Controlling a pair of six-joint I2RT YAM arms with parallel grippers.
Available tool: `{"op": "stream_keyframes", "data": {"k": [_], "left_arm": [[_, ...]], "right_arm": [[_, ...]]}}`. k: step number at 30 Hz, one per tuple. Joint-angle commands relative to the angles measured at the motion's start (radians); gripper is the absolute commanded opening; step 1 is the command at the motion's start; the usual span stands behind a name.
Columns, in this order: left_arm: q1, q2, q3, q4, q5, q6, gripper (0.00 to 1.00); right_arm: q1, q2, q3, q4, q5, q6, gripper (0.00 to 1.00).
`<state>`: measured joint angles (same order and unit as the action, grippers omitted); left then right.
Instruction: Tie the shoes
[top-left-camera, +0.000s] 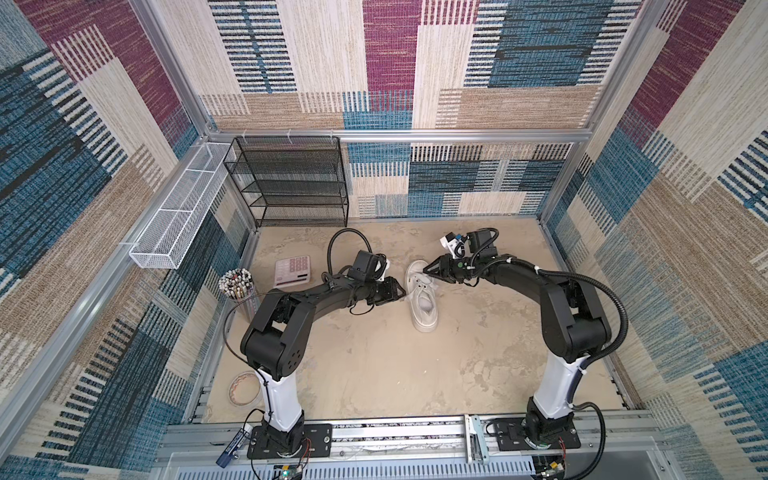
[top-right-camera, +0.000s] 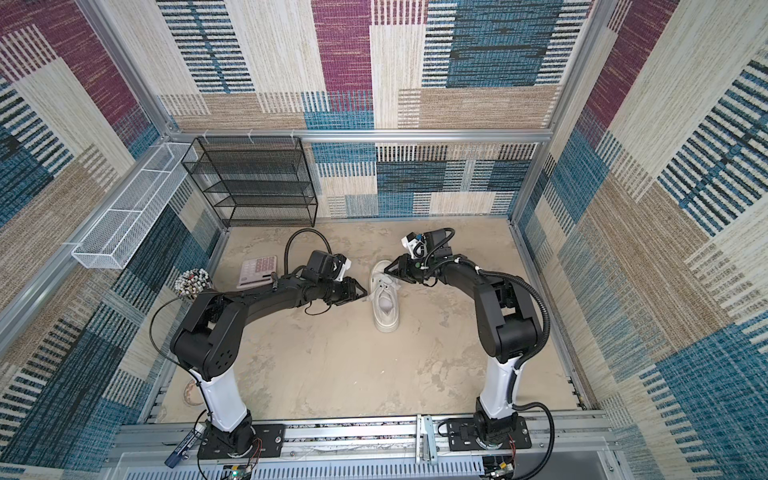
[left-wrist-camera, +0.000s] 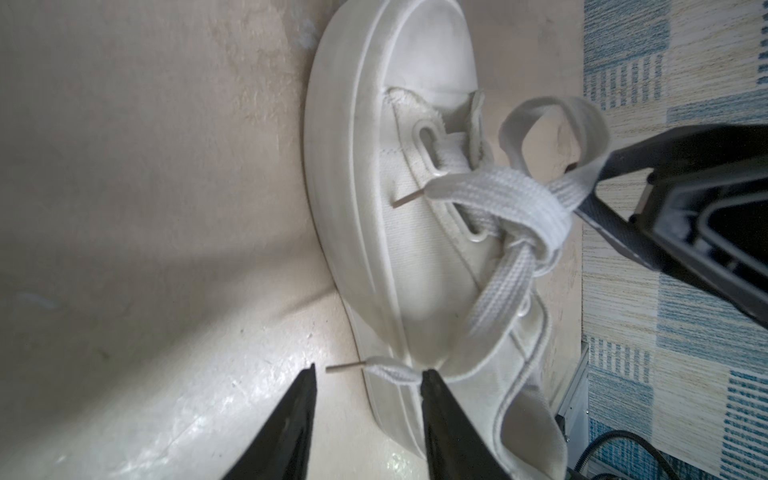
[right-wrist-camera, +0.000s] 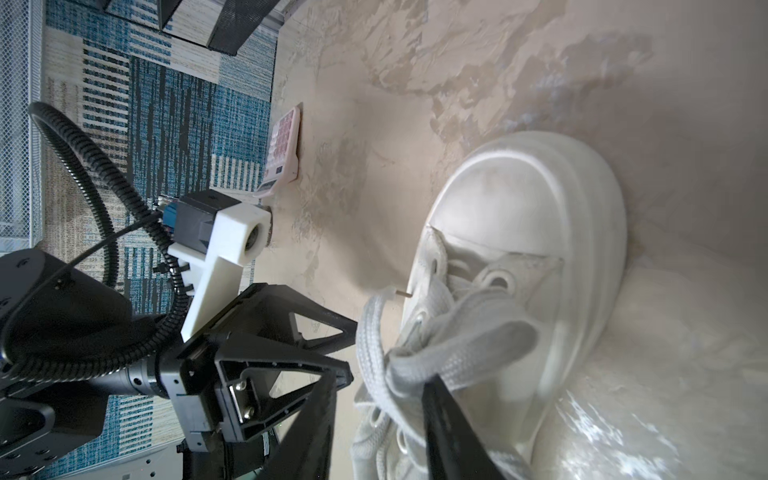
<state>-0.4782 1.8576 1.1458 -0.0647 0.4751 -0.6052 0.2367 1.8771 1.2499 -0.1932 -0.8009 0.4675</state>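
The white platform sneaker (top-left-camera: 424, 305) (top-right-camera: 386, 307) lies mid-table with its toe pointing away from the arms. Its flat laces (left-wrist-camera: 498, 195) cross in a loose knot (left-wrist-camera: 528, 245), and one loop (left-wrist-camera: 552, 124) stands up beside the right gripper's finger. My left gripper (left-wrist-camera: 369, 372) (top-left-camera: 402, 293) is open at the shoe's side. A lace end (left-wrist-camera: 390, 372) with a tan aglet lies between its fingers, ungripped. My right gripper (right-wrist-camera: 382, 386) (top-left-camera: 425, 270) is open over the eyelets, a bunch of lace (right-wrist-camera: 415, 357) lying loosely between its fingers.
A pink calculator (top-left-camera: 293, 270) and a cup of pens (top-left-camera: 236, 282) sit left of the left arm. A black mesh rack (top-left-camera: 291, 183) stands at the back wall, a white mesh basket (top-left-camera: 174, 216) hangs on the left wall, and a tape roll (top-left-camera: 243, 388) lies front left.
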Motion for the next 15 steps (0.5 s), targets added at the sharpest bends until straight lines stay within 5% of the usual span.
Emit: {"op": "stream_keyframes", "data": {"k": [1,15], "left_arm": [[0.016,-0.025,0.002,0.011,-0.008,0.016,0.49],[0.049,0.155,0.29,-0.024,0.137,0.008,0.5]], "right_arm": [[-0.016,-0.019,0.004,0.004,0.017,0.013,0.39],[-0.084,-0.059,-0.175,0.054,-0.048,0.006,0.4]]}}
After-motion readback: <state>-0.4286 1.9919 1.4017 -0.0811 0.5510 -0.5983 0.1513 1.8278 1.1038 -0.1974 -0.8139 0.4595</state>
